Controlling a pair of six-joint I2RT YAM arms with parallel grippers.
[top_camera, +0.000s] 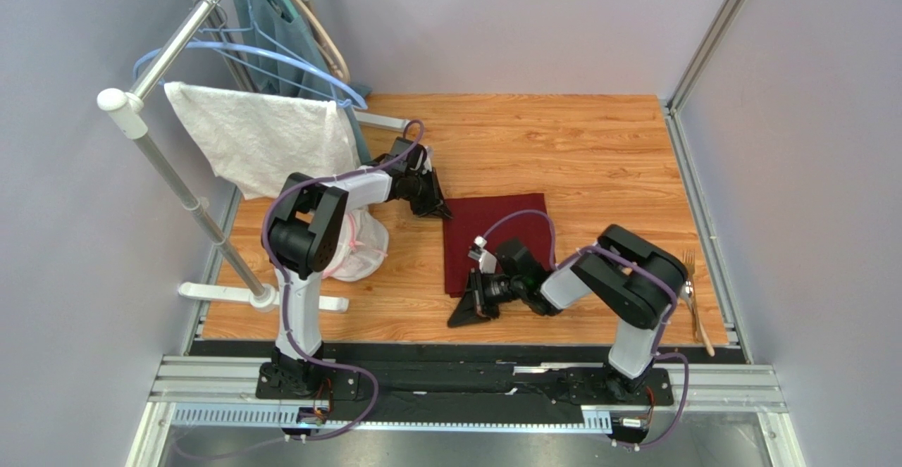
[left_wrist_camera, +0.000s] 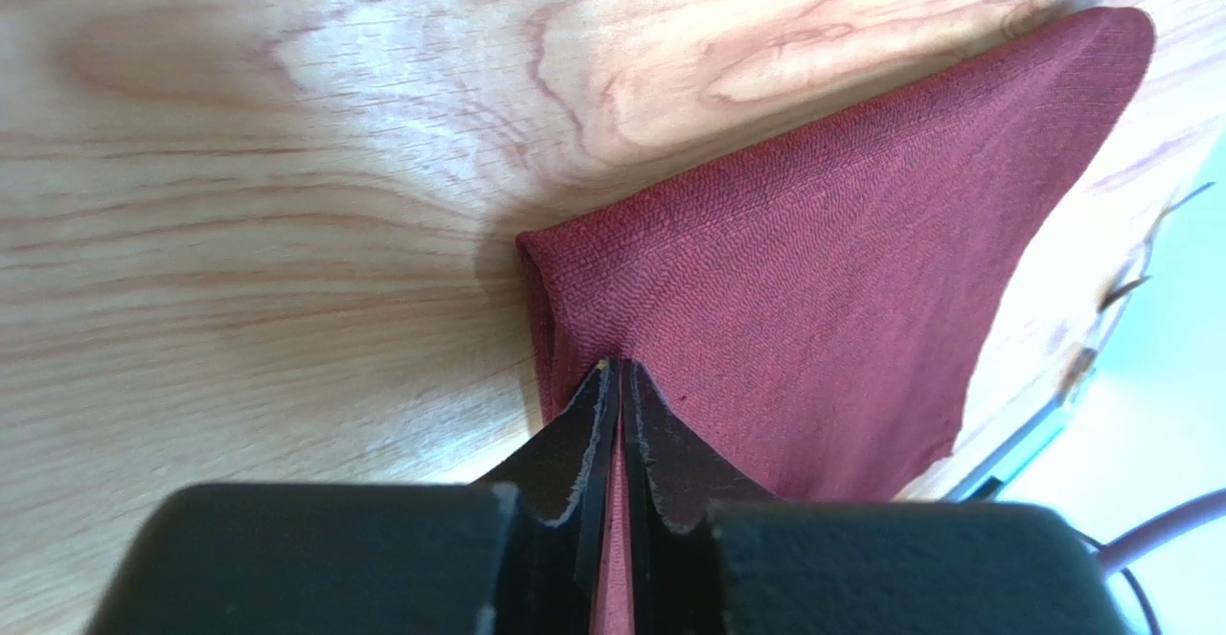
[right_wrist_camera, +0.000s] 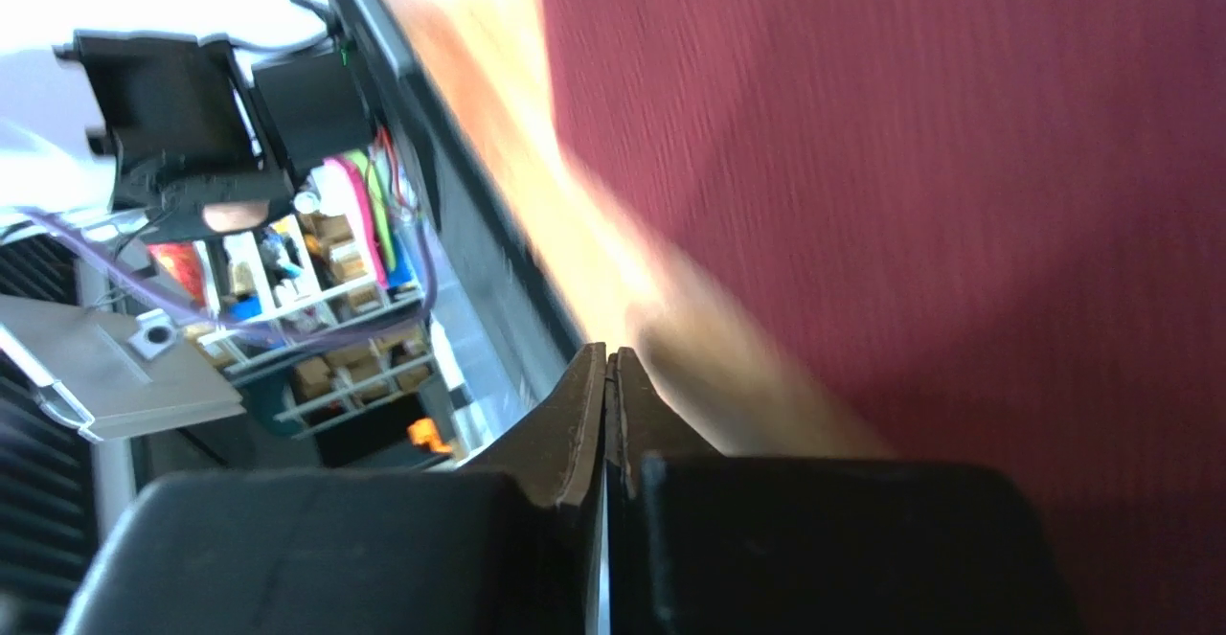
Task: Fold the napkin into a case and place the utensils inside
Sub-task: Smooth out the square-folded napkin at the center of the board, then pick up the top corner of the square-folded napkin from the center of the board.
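The maroon napkin (top_camera: 466,224) lies folded flat in the middle of the wooden table. My left gripper (top_camera: 438,209) is at its far left corner, shut on the napkin (left_wrist_camera: 835,276), with a fold of cloth pinched between the fingertips (left_wrist_camera: 619,369). Beside the near left corner, my right gripper (top_camera: 466,312) is low over the table. Its jaws (right_wrist_camera: 607,355) are shut with nothing between them, and the napkin (right_wrist_camera: 892,161) lies just to their right. The utensils (top_camera: 693,298), a fork and a spoon with tan handles, lie at the table's right edge.
A white towel (top_camera: 259,134) hangs on a white rack (top_camera: 159,161) at the left, with blue hangers (top_camera: 265,55) above it. A pale bundle of cloth (top_camera: 360,250) sits under the left arm. Grey walls close in both sides.
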